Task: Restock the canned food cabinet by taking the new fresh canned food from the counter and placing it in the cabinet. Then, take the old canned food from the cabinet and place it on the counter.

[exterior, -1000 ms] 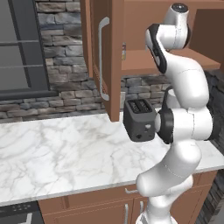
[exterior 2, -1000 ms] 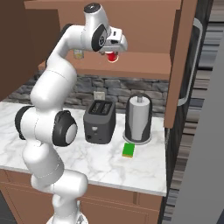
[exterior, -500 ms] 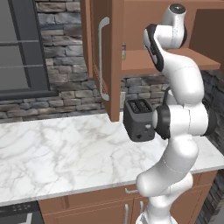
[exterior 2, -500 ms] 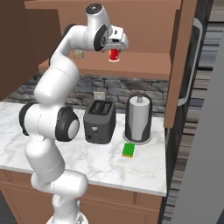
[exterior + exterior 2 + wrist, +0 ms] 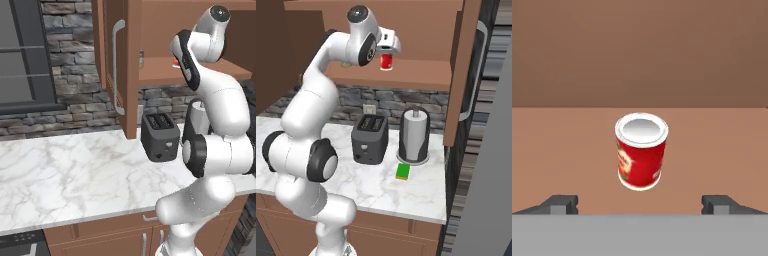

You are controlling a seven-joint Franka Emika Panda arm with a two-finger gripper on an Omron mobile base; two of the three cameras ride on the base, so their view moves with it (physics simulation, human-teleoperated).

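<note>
Since a second ago the gripper [image 5: 387,52] has let go of the red can [image 5: 386,61] on the cabinet shelf [image 5: 421,76]. Its fingers [image 5: 559,204] are now spread wide apart, one on each side of the can with clear space between, touching nothing. Upright, the can stands on the brown shelf, white rim up.
</note>
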